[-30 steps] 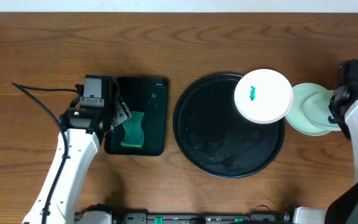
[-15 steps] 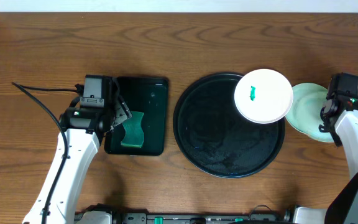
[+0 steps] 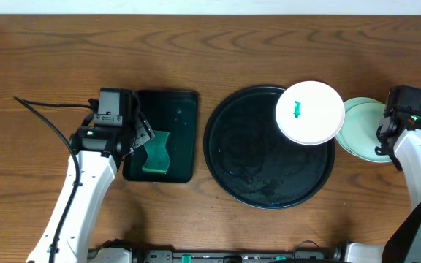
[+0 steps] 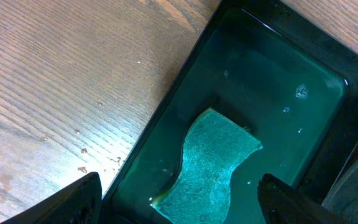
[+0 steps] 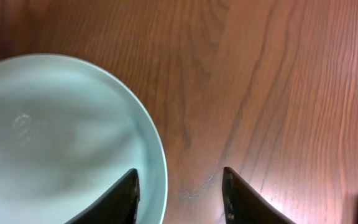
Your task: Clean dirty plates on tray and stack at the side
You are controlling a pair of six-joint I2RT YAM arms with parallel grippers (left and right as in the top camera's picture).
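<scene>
Jaws apart: left gripper (image 4: pixel 179 196) above sponge (image 4: pixel 213 162) (right gripper (image 5: pixel 180 196) over mint plate (image 5: pixel 61 137) rim).

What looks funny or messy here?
The white plate sticks out over the round black tray's rim, beside the mint plates, and has a green smear. Water drops dot the wood by the small tray.

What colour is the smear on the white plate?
Green; the smear shows best in the overhead view.

Three plates (image 3: pixel 316 120) (two mint, one white), two trays (image 3: pixel 269 183), one sponge (image 3: pixel 156 152).
</scene>
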